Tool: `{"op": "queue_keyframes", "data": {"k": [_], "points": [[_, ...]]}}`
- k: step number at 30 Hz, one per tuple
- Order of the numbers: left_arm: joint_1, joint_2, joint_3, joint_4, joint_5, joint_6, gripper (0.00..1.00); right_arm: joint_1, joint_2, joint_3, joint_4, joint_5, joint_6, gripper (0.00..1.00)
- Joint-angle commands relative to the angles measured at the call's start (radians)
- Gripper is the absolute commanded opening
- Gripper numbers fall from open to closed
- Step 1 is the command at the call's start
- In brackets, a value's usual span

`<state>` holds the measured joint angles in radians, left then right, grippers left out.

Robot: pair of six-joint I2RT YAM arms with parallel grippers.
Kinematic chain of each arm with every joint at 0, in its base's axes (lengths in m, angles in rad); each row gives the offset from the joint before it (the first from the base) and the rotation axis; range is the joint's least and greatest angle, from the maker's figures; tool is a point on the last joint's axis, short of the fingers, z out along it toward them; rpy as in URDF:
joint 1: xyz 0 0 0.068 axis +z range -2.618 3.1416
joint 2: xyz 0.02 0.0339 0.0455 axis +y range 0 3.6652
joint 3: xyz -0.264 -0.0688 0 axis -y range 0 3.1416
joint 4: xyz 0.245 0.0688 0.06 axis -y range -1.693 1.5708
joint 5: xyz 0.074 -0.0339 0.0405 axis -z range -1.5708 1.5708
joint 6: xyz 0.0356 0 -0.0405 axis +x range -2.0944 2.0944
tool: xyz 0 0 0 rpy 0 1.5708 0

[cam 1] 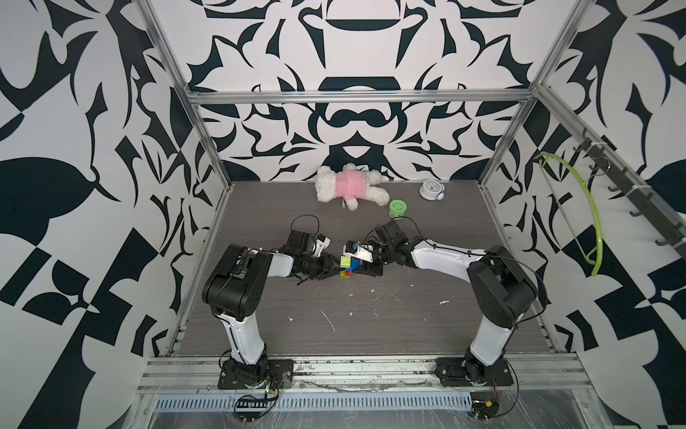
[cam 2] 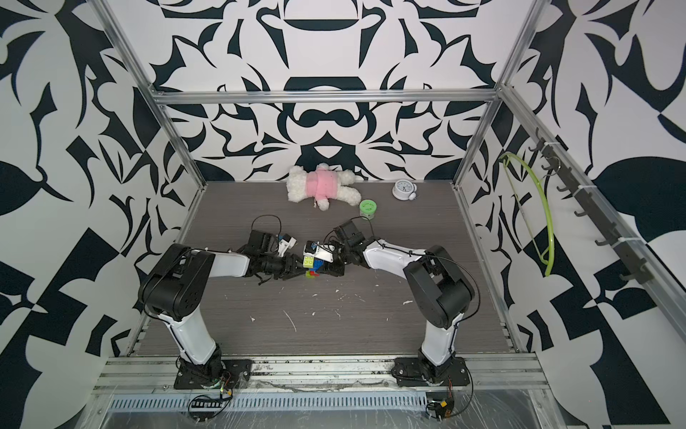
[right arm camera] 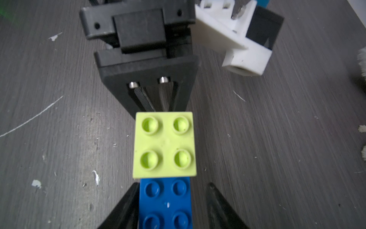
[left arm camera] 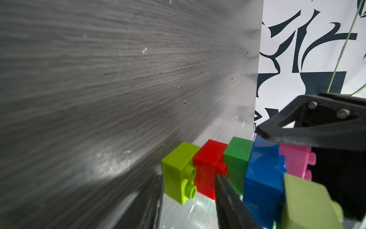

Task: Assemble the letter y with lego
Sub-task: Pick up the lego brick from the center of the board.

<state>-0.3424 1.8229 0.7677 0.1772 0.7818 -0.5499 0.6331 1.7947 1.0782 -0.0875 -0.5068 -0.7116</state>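
Note:
The lego [cam 1: 350, 265] [cam 2: 312, 264] is joined into one multicolour piece between my two grippers at mid-table. The left wrist view shows a row of yellow-green [left arm camera: 178, 174], red [left arm camera: 208, 158], green [left arm camera: 237, 156] and blue [left arm camera: 263, 174] bricks, with pink [left arm camera: 295, 158] and a second yellow-green [left arm camera: 309, 202] on the blue. My left gripper [cam 1: 332, 268] [left arm camera: 188, 178] is shut on the lower yellow-green and red bricks. My right gripper [cam 1: 362, 267] [right arm camera: 173, 185] straddles the blue brick [right arm camera: 165, 204]; one finger touches it and the other stands slightly off.
A white plush toy in pink [cam 1: 349, 185] lies at the back wall. A green round jar [cam 1: 398, 208] and a small white clock [cam 1: 430, 189] stand to its right. A green hanger [cam 1: 590, 223] hangs on the right wall rail. White flecks dot the table [cam 1: 334, 319].

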Motion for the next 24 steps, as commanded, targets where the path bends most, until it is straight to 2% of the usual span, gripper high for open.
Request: {"op": "queue_keyframes", "data": {"k": [1, 10, 24], "points": [[0.003, 0.064, -0.030, -0.143, -0.172, 0.022, 0.46, 0.006, -0.003, 0.034, -0.008, -0.027, -0.007, 0.55], [0.003, 0.062, -0.029, -0.144, -0.171, 0.022, 0.46, 0.005, 0.000, 0.037, -0.012, -0.030, -0.011, 0.46], [0.004, 0.055, -0.027, -0.145, -0.168, 0.021, 0.46, 0.005, -0.003, 0.037, -0.017, -0.032, -0.021, 0.43]]}}
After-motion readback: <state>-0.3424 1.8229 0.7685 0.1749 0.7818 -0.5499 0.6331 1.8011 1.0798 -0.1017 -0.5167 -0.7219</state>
